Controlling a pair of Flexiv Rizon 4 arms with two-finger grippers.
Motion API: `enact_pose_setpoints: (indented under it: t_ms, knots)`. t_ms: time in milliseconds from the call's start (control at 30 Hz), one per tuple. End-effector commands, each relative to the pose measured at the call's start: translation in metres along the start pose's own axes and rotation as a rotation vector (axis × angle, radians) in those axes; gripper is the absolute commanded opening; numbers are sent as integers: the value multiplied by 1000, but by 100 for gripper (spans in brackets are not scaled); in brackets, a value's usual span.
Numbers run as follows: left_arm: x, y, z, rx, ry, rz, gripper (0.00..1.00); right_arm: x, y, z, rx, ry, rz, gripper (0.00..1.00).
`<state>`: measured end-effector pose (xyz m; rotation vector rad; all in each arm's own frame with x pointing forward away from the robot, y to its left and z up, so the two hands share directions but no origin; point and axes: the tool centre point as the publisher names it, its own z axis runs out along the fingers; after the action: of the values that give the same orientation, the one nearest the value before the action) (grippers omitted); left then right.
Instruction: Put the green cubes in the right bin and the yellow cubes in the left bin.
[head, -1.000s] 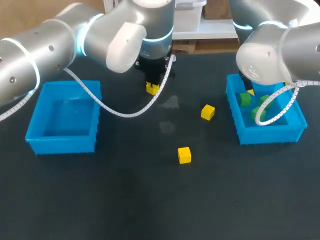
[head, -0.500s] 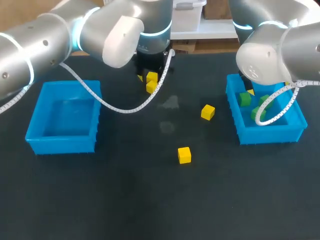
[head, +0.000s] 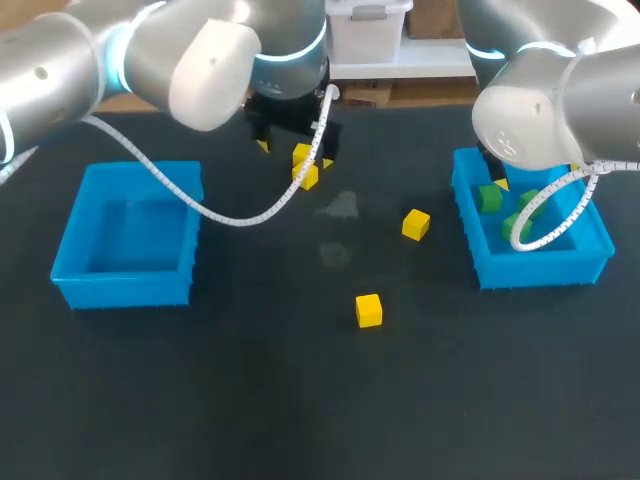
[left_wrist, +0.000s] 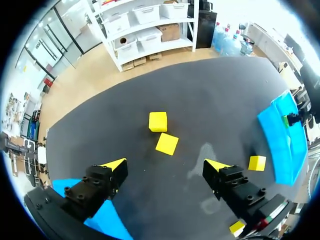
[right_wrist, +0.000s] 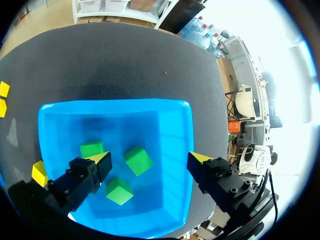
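Hanging over the far middle of the desk (head: 250, 400), the left hand (left_wrist: 166, 165) stands wide open with nothing between its fingers. Just ahead of it, in line with the gap between the fingers, two yellow cubes lie on the desk. The farther yellow cube (left_wrist: 158, 121) sits square, and the nearer yellow cube (left_wrist: 166, 143) is turned a little. The two meet, or all but meet, at a corner. Neither finger touches either cube.

A third yellow cube (head: 416, 224) lies between that pair and the right bin (right_wrist: 175, 125), near the bin's wall but outside it. A fourth yellow cube (head: 369, 310) sits alone toward the front middle of the desk, well apart from both bins.

The right hand (right_wrist: 150, 160) hangs above the right bin, its fingers spread wide and gripping nothing. Three green cubes rest on the bin's floor beneath it, none touching another. The first green cube (right_wrist: 92, 149) shows beside one finger, the second green cube (right_wrist: 138, 160) lies under the gap between the fingers, and the third green cube (right_wrist: 119, 191) lies near both.

The left bin (head: 125, 288) stands at the desk's left side, well apart from every yellow cube. Only its blue floor shows inside.
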<state>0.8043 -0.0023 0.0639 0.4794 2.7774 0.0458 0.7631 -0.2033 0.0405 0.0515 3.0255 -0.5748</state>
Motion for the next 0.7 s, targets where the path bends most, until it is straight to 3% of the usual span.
enact_pose_setpoints:
  t_ms: [33,333,500,700]
  knots:
    - [7,3,-2,7,-30,0,100,2,-1,0,-2,-3,0,100]
    - [7,3,-2,7,-30,0,100,2,-1,0,-2,-3,0,100]
    - [24,-2,29,-3,48,3,100,2,-1,0,-2,-3,0,100]
    - [21,-5,49,-7,54,11,100,2,-1,0,-2,-3,0,100]
